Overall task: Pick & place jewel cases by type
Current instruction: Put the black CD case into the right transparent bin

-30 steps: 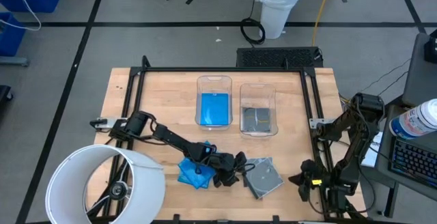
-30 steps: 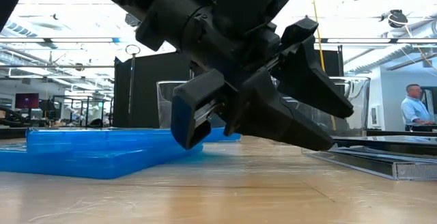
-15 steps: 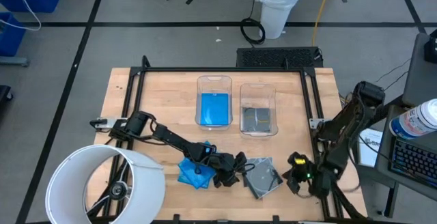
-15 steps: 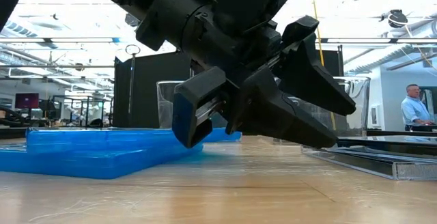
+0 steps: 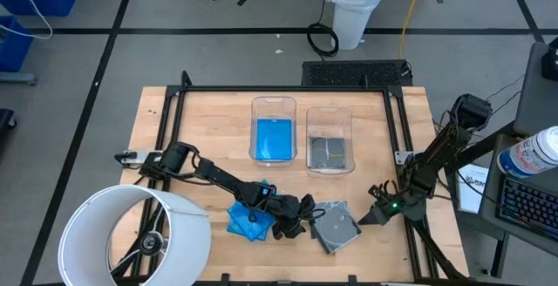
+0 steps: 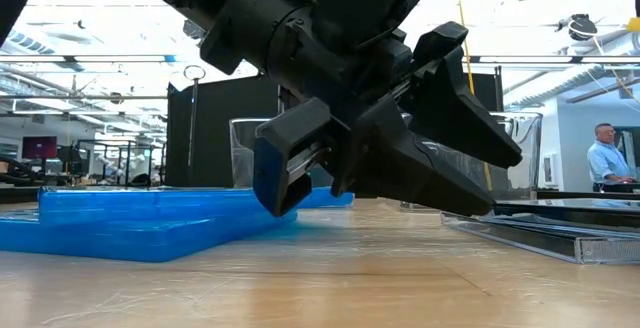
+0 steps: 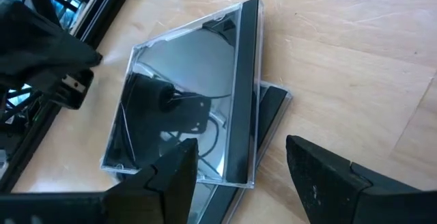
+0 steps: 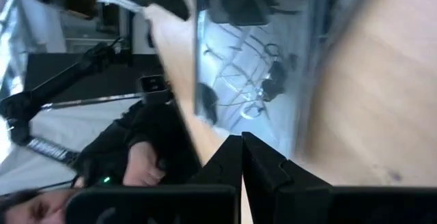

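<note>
Wooden table (image 5: 218,125) with a black frame, grey taped floor around it, a white bucket (image 5: 359,7) beyond the far edge.

Near left: blue jewel cases (image 5: 245,219) lie flat in a loose overlapping pile, corners skewed to the table edges; low view shows them as a flat two-layer slab (image 6: 140,223).

Left gripper (image 5: 301,216) sits low over the near centre, between the blue pile and the grey pile. Fingers (image 7: 328,176) spread wide, nothing between them, pointing right at the grey cases. Whether they touch the table, cannot tell.

Far centre: two clear bins side by side. Left bin (image 5: 273,105) holds a blue case (image 5: 273,138) lying flat, right bin (image 5: 329,114) holds a dark grey case (image 5: 329,153) flat, both square to the bin walls.

Near centre-right: grey jewel cases (image 5: 336,225), two stacked flat, turned diagonal to the table edge. Left wrist view shows the top one (image 7: 191,108) offset over the lower one (image 7: 270,111), spine edge dark.

Right gripper (image 5: 377,215) is just right of the grey pile, low, tips aimed left at it, fingers (image 8: 273,166) pressed together, holding nothing.
</note>
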`<state>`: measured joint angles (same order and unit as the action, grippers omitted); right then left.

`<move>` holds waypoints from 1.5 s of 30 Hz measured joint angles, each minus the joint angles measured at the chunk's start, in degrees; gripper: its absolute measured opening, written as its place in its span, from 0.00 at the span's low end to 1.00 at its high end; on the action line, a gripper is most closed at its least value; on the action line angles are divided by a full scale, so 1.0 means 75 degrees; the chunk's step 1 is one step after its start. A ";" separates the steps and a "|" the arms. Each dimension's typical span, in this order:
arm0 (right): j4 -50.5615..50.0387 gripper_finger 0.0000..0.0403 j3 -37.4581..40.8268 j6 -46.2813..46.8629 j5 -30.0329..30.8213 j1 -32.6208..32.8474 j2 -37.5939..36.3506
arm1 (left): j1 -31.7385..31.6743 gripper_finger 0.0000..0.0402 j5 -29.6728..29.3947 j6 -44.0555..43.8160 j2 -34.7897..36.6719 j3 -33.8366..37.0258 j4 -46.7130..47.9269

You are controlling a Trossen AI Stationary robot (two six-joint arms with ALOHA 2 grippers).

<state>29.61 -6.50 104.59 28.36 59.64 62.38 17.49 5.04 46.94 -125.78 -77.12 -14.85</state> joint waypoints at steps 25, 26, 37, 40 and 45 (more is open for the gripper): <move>-0.1397 0.29 -0.0440 0.0905 -0.1806 0.0011 0.0683 | 0.0001 0.57 -0.0006 -0.0076 0.0000 0.0000 0.0006; -0.1493 0.31 -0.0440 0.0963 -0.1778 0.0009 0.0683 | 0.0013 0.57 -0.0006 -0.0069 0.0000 -0.0001 0.0006; -0.1827 0.44 -0.0440 0.1336 -0.1584 0.0005 0.0809 | 0.0203 0.57 -0.0086 0.0206 -0.0001 0.0002 0.0006; -0.1803 0.45 -0.0565 0.1358 -0.1566 0.0006 0.1102 | 0.0270 0.57 -0.0103 0.0312 -0.0003 0.0002 -0.0072; -0.1778 0.45 -0.0806 0.1266 -0.1518 0.0006 0.1534 | 0.0284 0.57 -0.0398 0.0470 -0.0003 0.0002 -0.0079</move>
<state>16.27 -12.55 114.08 16.97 59.68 73.89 19.62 2.06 50.46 -125.80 -77.10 -15.44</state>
